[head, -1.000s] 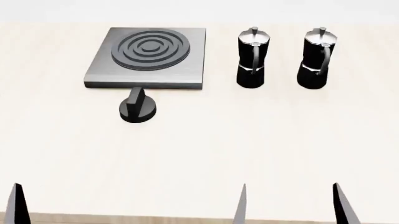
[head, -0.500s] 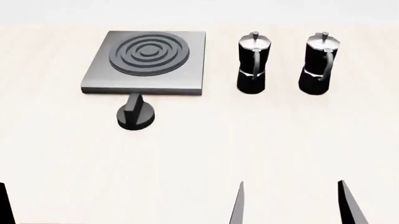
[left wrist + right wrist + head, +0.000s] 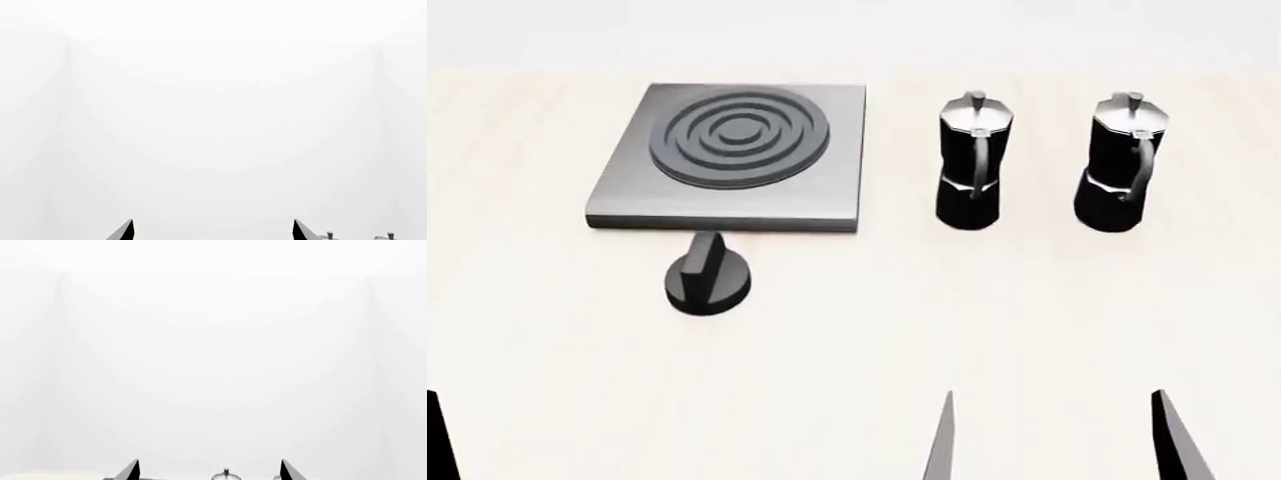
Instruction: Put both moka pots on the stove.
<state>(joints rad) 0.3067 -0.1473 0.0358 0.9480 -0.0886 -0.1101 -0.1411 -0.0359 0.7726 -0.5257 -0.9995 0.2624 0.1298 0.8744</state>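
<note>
The stove [image 3: 727,160] sits upper left on the pale surface [image 3: 961,330], bare, with the knob [image 3: 707,282] just below it; both pots, one [image 3: 970,162] beside the other [image 3: 1121,163], stand upper right, untouched. The right gripper [image 3: 1052,440] and left gripper [image 3: 212,231] show jaws spread and empty; a tall pot nudged on approach could tip, or clip its close neighbour.

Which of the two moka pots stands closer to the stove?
The left moka pot does: only a narrow strip of table separates it from the stove. The other pot stands farther right, beyond it.

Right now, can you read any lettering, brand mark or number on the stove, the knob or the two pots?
None. The stove, the knob, the left pot and the right pot show plain surfaces in every view, with no words, numbers or signs.
</note>
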